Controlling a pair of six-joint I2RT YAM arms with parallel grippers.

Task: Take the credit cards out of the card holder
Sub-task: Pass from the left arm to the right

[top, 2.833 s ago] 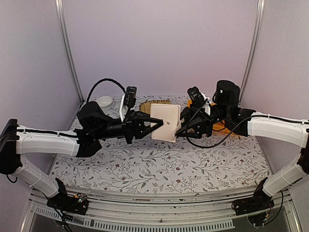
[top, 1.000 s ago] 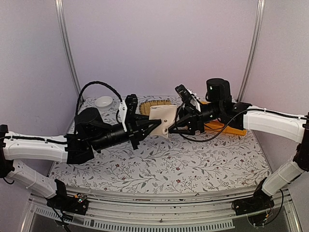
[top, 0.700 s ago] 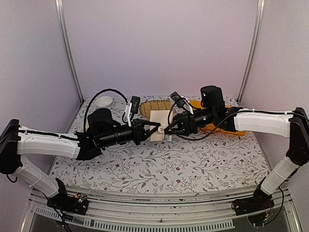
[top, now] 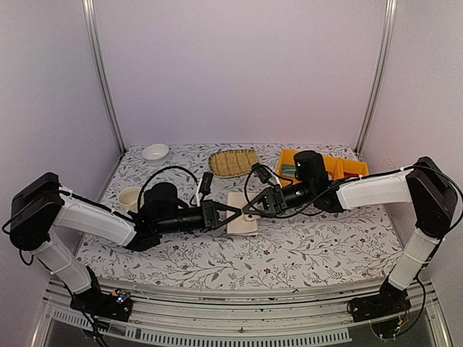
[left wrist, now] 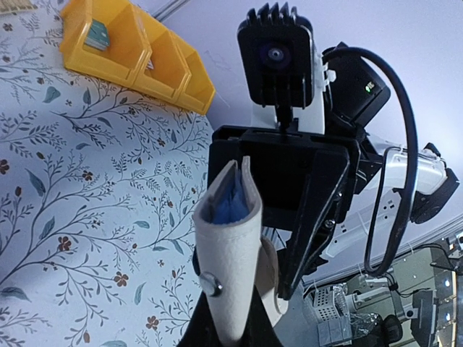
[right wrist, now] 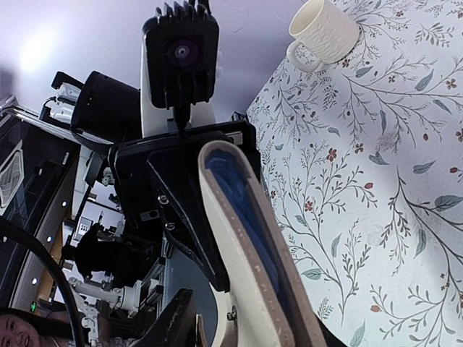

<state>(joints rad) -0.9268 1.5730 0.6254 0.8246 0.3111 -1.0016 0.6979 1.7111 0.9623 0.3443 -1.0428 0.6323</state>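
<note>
Edge of the stiff, slick blue card [left wrist: 230, 202] looks the place to pinch; left end effector [top: 224, 215] clamps the floppy card holder [left wrist: 230, 267], right end effector [top: 252, 210] holds it too.

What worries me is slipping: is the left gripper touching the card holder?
Touching: left wrist view shows the left gripper clamped on the card holder.

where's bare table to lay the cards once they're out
Bare: the near strip of table in front of the card holder, and the patch between white bowl and woven mat. Crowded: the middle, with left arm and right arm.
</note>
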